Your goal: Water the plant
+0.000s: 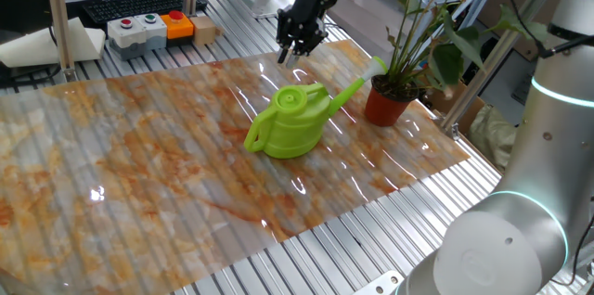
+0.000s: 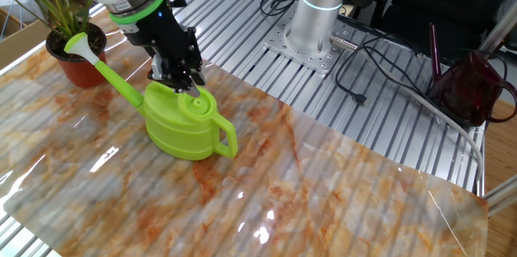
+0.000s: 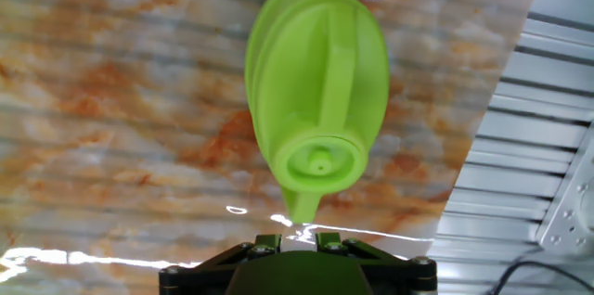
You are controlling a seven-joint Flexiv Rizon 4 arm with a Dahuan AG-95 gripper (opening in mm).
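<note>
The plant (image 1: 436, 26) has long thin stems and dark-green leaves in a terracotta-red pot (image 1: 387, 107), at the right edge of the marbled sheet; the pot also shows in the other fixed view (image 2: 77, 67). A lime-green watering can (image 1: 292, 123) stands upright on the sheet, its spout reaching to the pot. It also shows in the other fixed view (image 2: 182, 124) and fills the hand view (image 3: 316, 100). My gripper (image 1: 295, 51) hangs just above and behind the can's lid (image 2: 184, 86), fingers down and close together, holding nothing (image 3: 299, 237).
A button box (image 1: 148, 31) and a keyboard (image 1: 130, 6) sit at the back. A second arm's base (image 2: 315, 14) stands on the slatted metal table with cables. A dark red container (image 2: 472, 87) is at the far right. A white robot arm (image 1: 520, 221) fills one corner.
</note>
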